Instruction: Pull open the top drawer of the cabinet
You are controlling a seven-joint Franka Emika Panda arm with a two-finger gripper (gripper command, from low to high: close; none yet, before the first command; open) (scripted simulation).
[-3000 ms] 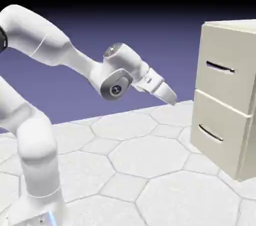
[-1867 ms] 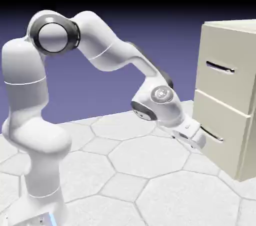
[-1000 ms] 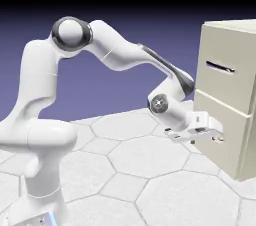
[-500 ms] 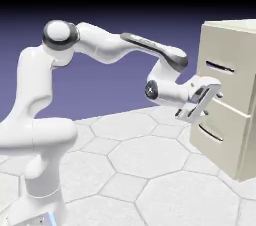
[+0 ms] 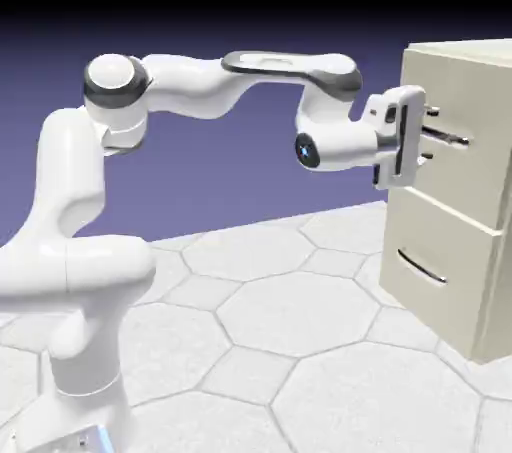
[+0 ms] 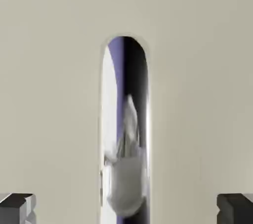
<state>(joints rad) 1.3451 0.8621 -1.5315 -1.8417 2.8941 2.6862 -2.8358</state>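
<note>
Pincer is hanging apart around the top drawer's silver handle, its tips standing above and below; the slick, rigid-looking bar is probably calling for a firm mid-bar grip.

The smooth white arm has dark grey joint rings.

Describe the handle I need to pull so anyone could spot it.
Find the boxy cream cabinet at the exterior view's right. On its upper drawer is a slim silver bar. The open pincer straddles this one; the lower drawer's matching handle sits free.
</note>
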